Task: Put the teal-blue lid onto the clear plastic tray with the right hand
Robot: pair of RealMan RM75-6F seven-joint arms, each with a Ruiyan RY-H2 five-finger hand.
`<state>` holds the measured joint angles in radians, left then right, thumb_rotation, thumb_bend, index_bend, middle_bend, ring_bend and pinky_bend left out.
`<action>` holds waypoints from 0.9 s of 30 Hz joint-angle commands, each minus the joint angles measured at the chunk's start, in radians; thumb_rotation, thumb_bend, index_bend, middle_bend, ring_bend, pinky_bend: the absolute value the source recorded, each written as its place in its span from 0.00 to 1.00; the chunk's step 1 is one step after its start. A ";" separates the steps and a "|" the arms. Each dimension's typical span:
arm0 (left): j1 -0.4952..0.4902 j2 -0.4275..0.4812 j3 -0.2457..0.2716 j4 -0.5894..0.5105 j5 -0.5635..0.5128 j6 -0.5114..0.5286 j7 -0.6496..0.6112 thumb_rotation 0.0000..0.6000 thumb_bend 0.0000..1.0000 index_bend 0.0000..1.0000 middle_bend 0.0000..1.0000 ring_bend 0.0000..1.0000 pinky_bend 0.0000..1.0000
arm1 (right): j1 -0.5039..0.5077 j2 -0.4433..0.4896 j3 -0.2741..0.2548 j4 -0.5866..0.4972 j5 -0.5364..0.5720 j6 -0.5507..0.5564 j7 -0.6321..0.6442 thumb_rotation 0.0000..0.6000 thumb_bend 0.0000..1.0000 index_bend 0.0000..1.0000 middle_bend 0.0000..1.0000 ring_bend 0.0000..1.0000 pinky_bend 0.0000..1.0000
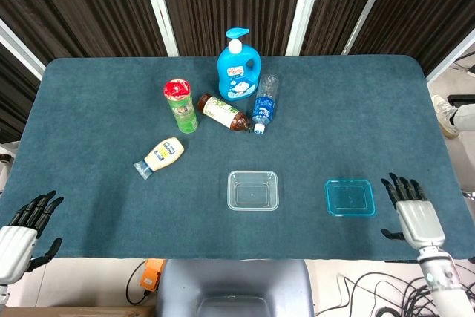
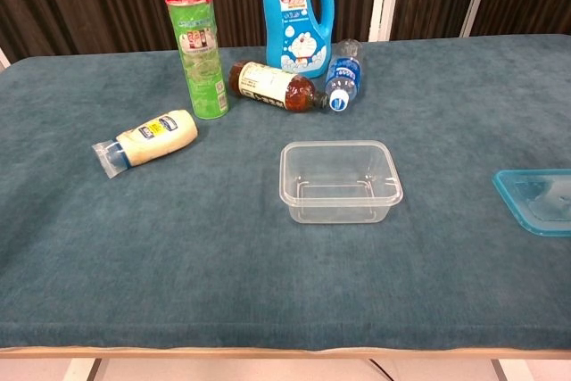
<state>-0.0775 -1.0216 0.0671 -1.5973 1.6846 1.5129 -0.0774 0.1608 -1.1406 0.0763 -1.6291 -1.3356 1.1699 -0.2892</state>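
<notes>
The teal-blue lid [image 1: 349, 197] lies flat on the table near the front right; the chest view catches only its left part [image 2: 538, 200] at the frame's right edge. The clear plastic tray [image 1: 252, 190] [image 2: 339, 180] sits empty at the front middle, to the left of the lid. My right hand [image 1: 411, 213] hovers just right of the lid, fingers spread, holding nothing and not touching it. My left hand [image 1: 22, 230] hovers at the front left corner, fingers apart and empty. Neither hand shows in the chest view.
At the back stand a blue detergent bottle [image 1: 237, 66] and a green chip can [image 1: 180, 105]. A brown bottle [image 1: 223, 113], a small water bottle [image 1: 265, 103] and a mayonnaise bottle [image 1: 161, 156] lie on their sides. The table's front edge [image 1: 237, 257] runs just below the tray.
</notes>
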 commanded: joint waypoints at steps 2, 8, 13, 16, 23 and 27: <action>0.002 0.000 0.002 -0.002 0.004 0.004 0.004 1.00 0.40 0.00 0.00 0.00 0.16 | 0.137 0.035 0.047 0.041 0.152 -0.216 -0.030 1.00 0.27 0.04 0.00 0.00 0.08; -0.004 -0.006 0.002 -0.003 0.002 -0.009 0.016 1.00 0.40 0.00 0.00 0.00 0.16 | 0.225 0.011 0.048 0.103 0.245 -0.349 -0.054 1.00 0.27 0.09 0.00 0.00 0.08; -0.005 -0.007 0.000 -0.003 -0.002 -0.011 0.017 1.00 0.40 0.00 0.00 0.00 0.16 | 0.264 -0.012 0.036 0.131 0.259 -0.388 -0.059 1.00 0.28 0.12 0.01 0.00 0.08; -0.005 -0.007 0.000 -0.003 -0.001 -0.010 0.017 1.00 0.40 0.00 0.00 0.00 0.16 | 0.283 -0.020 0.026 0.134 0.269 -0.407 -0.062 1.00 0.28 0.13 0.02 0.00 0.08; -0.005 -0.006 0.000 -0.001 -0.002 -0.007 0.013 1.00 0.40 0.00 0.00 0.00 0.16 | 0.314 -0.035 -0.005 0.140 0.291 -0.428 -0.082 1.00 0.28 0.13 0.02 0.00 0.08; -0.006 -0.008 0.001 -0.001 -0.001 -0.010 0.018 1.00 0.40 0.00 0.00 0.00 0.16 | 0.333 -0.048 -0.017 0.145 0.314 -0.435 -0.102 1.00 0.28 0.13 0.02 0.00 0.08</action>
<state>-0.0833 -1.0289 0.0681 -1.5984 1.6837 1.5032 -0.0602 0.4885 -1.1842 0.0625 -1.4861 -1.0276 0.7381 -0.3861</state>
